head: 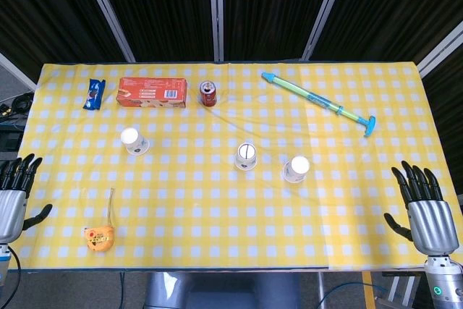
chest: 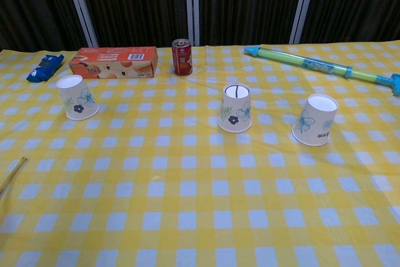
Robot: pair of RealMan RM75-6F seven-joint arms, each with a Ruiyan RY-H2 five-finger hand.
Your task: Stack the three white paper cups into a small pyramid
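Head view. Paper cups, three, all upside down on the yellow checked surface [head: 217,236]: left cup [head: 134,140], well apart from the others; middle cup [head: 247,155], with a dark line across its base; right cup [head: 296,168], near the middle one but not touching. Nothing stacked yet. Hands, two: left hand [head: 14,193] at the near left edge, right hand [head: 423,204] at the near right edge, both with fingers spread and holding nothing. Other items, one each: red box [head: 153,92], red can [head: 209,94], blue packet [head: 93,95], water squirter [head: 322,103], orange toy [head: 100,238] with cord.

Chest view. Same three cups: left [chest: 77,97], middle [chest: 235,107], right [chest: 315,119]. Box [chest: 113,62], can [chest: 182,57], packet [chest: 45,67] and squirter [chest: 325,65] at the far side; neither hand shows.

Step in hand, judged: forming the base pair. Advice: bring the right cup beside the middle one, gripping lightly around the wall so the paper does not crush; fetch the left cup last for the top.
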